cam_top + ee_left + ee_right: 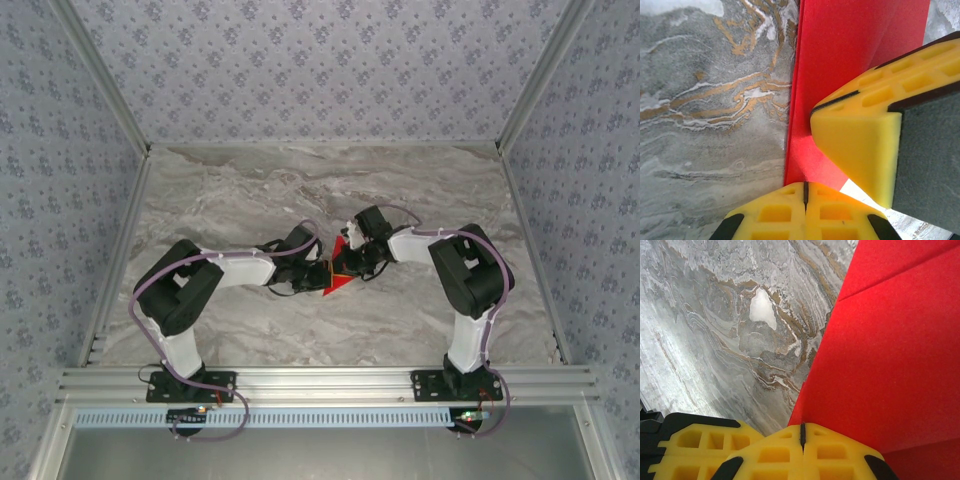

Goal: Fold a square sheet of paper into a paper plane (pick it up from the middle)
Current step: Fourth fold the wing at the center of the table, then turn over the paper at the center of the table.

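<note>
The square sheet of paper (336, 281), bright red and folded into a narrower angular shape, is at the middle of the table (420, 190), gripped from both sides. In the top view its long axis runs roughly from the table's near edge toward its far edge, and a sharp corner pokes toward the table's near edge and left side.

Nearest the table's near edge, the left hand (805, 192) has its yellow fingers pressed together on the sheet's edge. The paper runs straight away from them as a layered strip, with stacked edges along its left side.

A little farther toward the table's far edge, the right hand (802, 432) is likewise clamped on the paper. From its fingers the paper spreads up and to the right, with a fold line across it.

I cannot tell whether the sheet touches the table or hangs just over it.
</note>
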Robot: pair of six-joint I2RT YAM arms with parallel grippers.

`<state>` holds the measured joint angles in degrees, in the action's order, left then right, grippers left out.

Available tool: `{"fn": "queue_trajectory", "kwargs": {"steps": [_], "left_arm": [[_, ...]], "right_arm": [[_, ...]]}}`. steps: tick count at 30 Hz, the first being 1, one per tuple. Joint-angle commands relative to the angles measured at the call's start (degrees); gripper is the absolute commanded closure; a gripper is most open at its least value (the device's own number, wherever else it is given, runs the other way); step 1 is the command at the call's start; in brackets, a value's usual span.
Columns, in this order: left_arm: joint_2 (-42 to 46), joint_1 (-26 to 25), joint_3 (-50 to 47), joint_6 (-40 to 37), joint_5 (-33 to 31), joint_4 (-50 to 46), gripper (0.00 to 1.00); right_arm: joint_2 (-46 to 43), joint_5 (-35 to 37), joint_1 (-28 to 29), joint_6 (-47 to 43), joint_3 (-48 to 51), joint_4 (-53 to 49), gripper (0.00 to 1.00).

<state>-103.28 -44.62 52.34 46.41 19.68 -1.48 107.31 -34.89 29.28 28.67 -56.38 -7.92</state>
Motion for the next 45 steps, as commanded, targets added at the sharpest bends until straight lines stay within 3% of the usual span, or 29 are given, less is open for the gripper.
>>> {"fn": "queue_trajectory", "kwargs": {"steps": [1, 14, 21, 24, 29, 34, 38, 45], "left_arm": [[-1.48, -0.05, -2.41, 0.80, -1.49, -7.14, 1.00], [-2.20, -0.06, -3.39, 0.09, 1.50, -8.90, 1.00], [-2.21, 0.13, 0.77, -0.36, 2.76, -7.23, 0.99], [-1.60, 0.73, 4.09, -0.40, 3.73, -5.85, 0.89], [1.07, 2.73, 9.30, -0.09, 2.78, -3.67, 0.67], [4.87, 4.56, 10.15, -2.35, -6.14, -6.43, 0.42], [6.81, 6.29, 10.42, -4.62, -11.49, -8.64, 0.26], [8.71, 9.15, 9.91, -4.67, -13.44, -8.54, 0.04]], "right_arm": [[2.01, 1.46, -1.89, -1.95, 0.88, -1.04, 1.00], [9.50, 5.61, -17.46, -3.51, -13.64, -4.34, 1.00], [5.24, 6.98, -18.59, -2.30, -16.80, -9.29, 0.98], [1.19, 6.99, -17.30, -0.02, -13.98, -9.89, 0.92], [-4.88, 5.20, -14.90, 6.85, -5.11, -6.69, 0.74], [-8.28, 3.80, -13.83, 13.69, -0.76, -3.51, 0.58], [-7.19, 4.26, -11.94, 15.15, -1.58, -2.79, 0.54], [-2.85, 5.91, -9.53, 17.53, -3.67, -2.59, 0.54]]}}
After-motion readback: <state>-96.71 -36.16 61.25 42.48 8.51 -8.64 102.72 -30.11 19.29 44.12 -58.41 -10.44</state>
